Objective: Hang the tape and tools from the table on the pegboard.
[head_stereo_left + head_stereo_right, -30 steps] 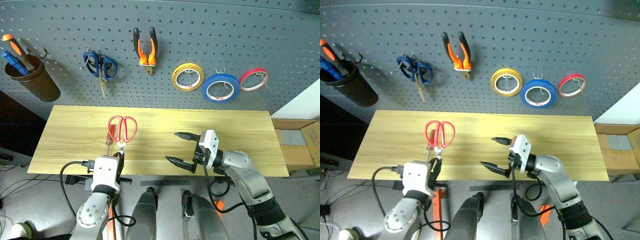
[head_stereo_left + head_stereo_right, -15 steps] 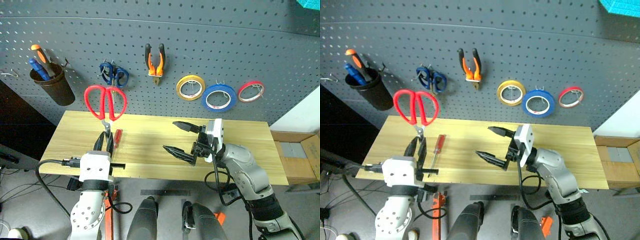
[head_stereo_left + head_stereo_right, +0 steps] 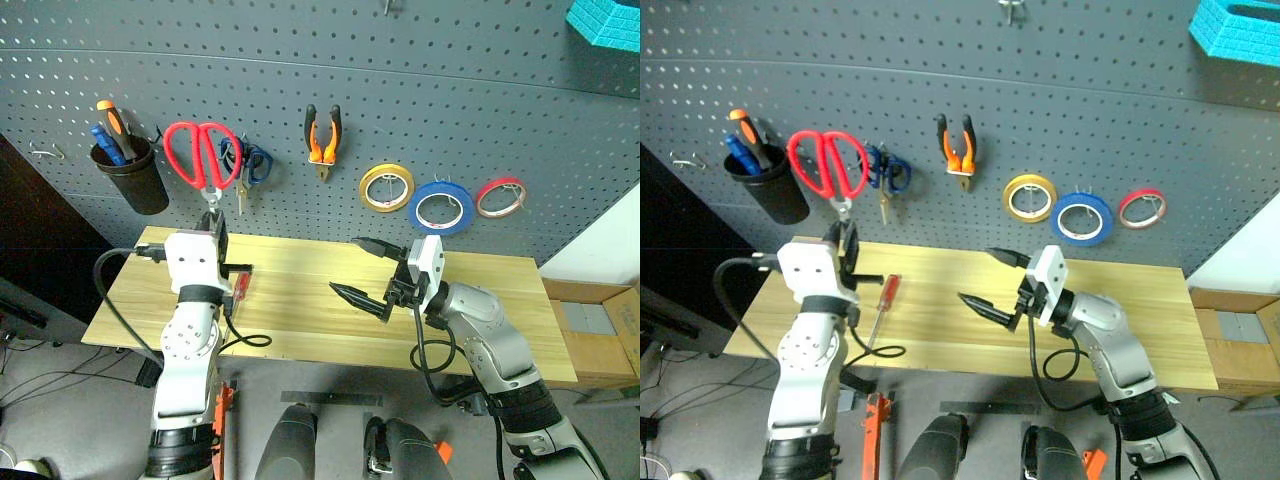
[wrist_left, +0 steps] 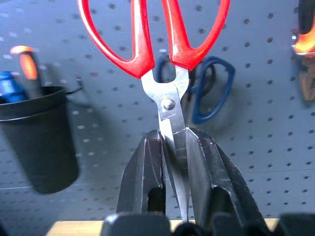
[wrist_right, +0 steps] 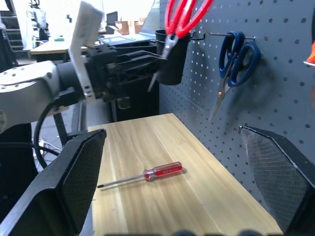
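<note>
Red-handled scissors [image 4: 165, 54] stand blades-down, clenched between the left gripper [image 4: 173, 147] jaws; right gripper [image 3: 362, 272] jaws released.

Lighting: even, bright, from overhead. Shadows: soft, short, below items hung on pegboard [image 3: 420, 90]. Glare: mild sheen on counter [image 3: 300, 320]. Focus: left wrist view soft in background; window glare in right wrist view.

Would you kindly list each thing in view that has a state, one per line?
Red-handled scissors: blades closed, held up before the pegboard.
Left gripper: shut on the scissor blades.
Right gripper: open, empty, above the table.
Screwdriver: lying on the table.
Pliers: hanging.
Blue-handled scissors: hanging.
Blue tape: hanging.
</note>
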Robot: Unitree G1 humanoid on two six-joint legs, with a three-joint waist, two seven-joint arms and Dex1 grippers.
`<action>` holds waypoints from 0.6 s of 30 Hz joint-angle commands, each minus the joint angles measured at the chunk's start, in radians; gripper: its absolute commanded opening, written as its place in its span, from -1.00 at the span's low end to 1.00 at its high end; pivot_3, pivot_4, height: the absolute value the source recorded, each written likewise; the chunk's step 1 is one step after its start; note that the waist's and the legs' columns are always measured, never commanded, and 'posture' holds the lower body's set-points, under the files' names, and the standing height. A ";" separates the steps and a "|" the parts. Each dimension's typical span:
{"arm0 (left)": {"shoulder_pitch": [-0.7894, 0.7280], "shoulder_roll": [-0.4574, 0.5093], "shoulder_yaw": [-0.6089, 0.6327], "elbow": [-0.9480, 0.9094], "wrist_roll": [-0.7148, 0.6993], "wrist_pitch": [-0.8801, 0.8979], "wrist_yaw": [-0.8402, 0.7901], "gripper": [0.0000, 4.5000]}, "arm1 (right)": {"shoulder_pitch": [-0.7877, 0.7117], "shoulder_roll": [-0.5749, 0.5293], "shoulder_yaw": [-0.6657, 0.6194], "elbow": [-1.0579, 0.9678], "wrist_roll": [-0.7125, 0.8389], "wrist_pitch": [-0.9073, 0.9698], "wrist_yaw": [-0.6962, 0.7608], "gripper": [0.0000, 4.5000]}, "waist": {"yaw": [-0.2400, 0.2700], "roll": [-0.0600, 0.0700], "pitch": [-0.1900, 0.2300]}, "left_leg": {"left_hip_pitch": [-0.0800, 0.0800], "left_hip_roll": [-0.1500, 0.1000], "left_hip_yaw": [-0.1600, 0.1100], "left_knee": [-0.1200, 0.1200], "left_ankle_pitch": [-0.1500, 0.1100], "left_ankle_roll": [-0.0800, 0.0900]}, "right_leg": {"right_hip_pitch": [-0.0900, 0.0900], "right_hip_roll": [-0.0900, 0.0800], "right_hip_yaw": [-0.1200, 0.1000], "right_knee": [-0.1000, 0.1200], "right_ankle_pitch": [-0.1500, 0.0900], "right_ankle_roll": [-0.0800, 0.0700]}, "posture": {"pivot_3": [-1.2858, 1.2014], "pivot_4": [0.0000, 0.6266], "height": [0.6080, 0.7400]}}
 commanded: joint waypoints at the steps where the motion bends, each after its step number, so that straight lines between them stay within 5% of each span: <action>1: -0.067 -0.006 -0.005 0.045 -0.021 0.015 -0.007 -0.86 | 0.003 0.002 -0.016 -0.032 -0.002 -0.019 -0.011 1.00 | 0.001 0.000 0.000 | 0.000 0.000 0.000 0.000 0.000 0.000 | 0.000 0.000 0.000 0.000 0.000 0.000 | 0.27 -0.56 1.00; 14: -0.094 0.005 -0.009 0.122 -0.059 0.133 -0.048 -0.86 | 0.001 -0.004 -0.019 -0.049 -0.007 -0.013 -0.033 1.00 | -0.007 0.000 -0.001 | 0.000 0.001 -0.001 0.003 0.000 0.000 | 0.001 0.000 0.000 0.002 0.001 -0.002 | 0.24 -0.53 1.00; 15: -0.093 0.004 -0.008 0.120 -0.063 0.134 -0.050 -0.52 | 0.002 -0.004 -0.018 -0.051 -0.007 -0.013 -0.034 1.00 | -0.007 0.000 -0.001 | 0.001 0.001 -0.001 0.003 0.000 0.000 | 0.001 0.000 0.000 0.002 0.001 -0.002 | 0.25 -0.53 1.00; 18: -0.108 0.004 -0.007 0.129 -0.072 0.134 -0.054 -0.09 | 0.006 -0.006 -0.014 -0.054 -0.009 -0.017 -0.032 1.00 | -0.007 0.000 -0.001 | 0.001 0.001 -0.001 0.004 0.000 0.000 | 0.001 0.000 0.000 0.002 0.002 -0.002 | 0.24 -0.53 1.00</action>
